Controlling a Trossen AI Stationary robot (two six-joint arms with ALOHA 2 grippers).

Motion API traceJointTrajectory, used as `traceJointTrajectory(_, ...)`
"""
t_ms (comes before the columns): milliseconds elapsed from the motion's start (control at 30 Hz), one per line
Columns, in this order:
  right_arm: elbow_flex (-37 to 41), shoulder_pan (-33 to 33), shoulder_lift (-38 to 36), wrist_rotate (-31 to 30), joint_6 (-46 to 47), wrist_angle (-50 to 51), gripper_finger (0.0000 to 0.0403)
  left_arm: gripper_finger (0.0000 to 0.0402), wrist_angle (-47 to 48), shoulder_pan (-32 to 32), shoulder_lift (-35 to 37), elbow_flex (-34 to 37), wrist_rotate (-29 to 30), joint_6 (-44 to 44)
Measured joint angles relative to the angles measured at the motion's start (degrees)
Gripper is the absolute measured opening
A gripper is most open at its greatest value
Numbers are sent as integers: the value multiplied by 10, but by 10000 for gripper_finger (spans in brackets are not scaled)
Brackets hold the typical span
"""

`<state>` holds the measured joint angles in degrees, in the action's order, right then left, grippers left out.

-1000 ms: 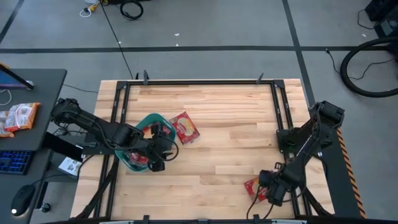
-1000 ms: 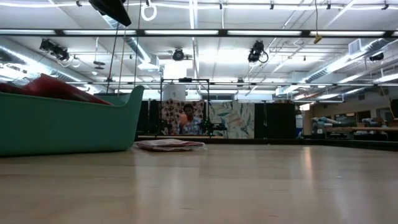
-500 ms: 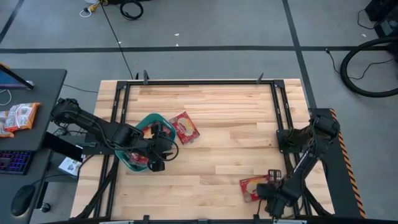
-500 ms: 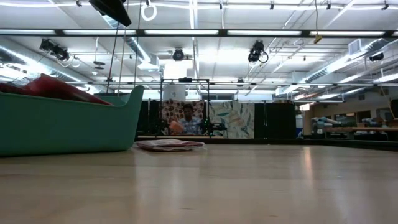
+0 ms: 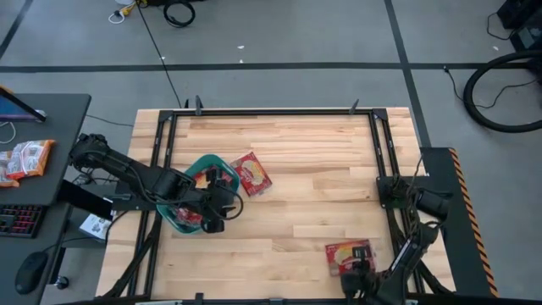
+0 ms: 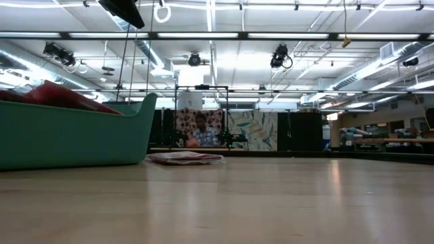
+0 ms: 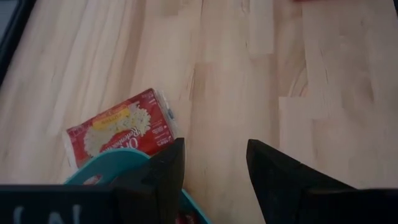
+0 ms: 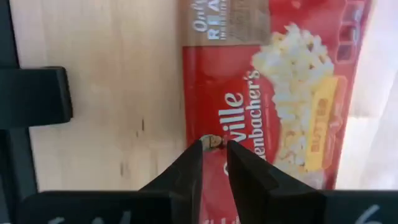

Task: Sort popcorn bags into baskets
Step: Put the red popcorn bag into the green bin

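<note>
The teal basket [image 5: 188, 196] sits at the table's left with red popcorn bags [image 6: 61, 95] inside. One bag [image 5: 251, 174] lies flat on the wood just right of the basket [image 7: 118, 165] and also shows in the left wrist view [image 7: 118, 127]. Another bag [image 5: 349, 254] lies flat near the table's near right edge. My left gripper [image 7: 211, 162] hangs open over the basket's right rim. My right gripper [image 8: 215, 148] points down over the near part of that second bag [image 8: 280, 93]. Its fingers are shut to a sliver, and no touch shows.
The black table frame [image 5: 385, 169] runs along the right side, close to my right arm. A side desk [image 5: 34, 127] at the left holds more packets [image 5: 25, 159]. Bare wood [image 5: 313, 186] lies between the two arms. A person [image 6: 200, 132] stands far behind the table.
My right arm has drawn back toward the table's near edge, uncovering the bag near the right corner. That bag now lies mostly in sight and has stayed where it was. The left arm has kept still.
</note>
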<state>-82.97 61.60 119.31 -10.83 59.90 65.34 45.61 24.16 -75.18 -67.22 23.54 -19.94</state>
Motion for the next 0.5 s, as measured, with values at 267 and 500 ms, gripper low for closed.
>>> traceJointTrajectory(267,-59,-10,3,-19,37,42,148,176,0,-4,0,0,15,21)
traceJointTrajectory(500,-51,4,16,-31,59,41,195,176,1,-4,0,0,14,17)
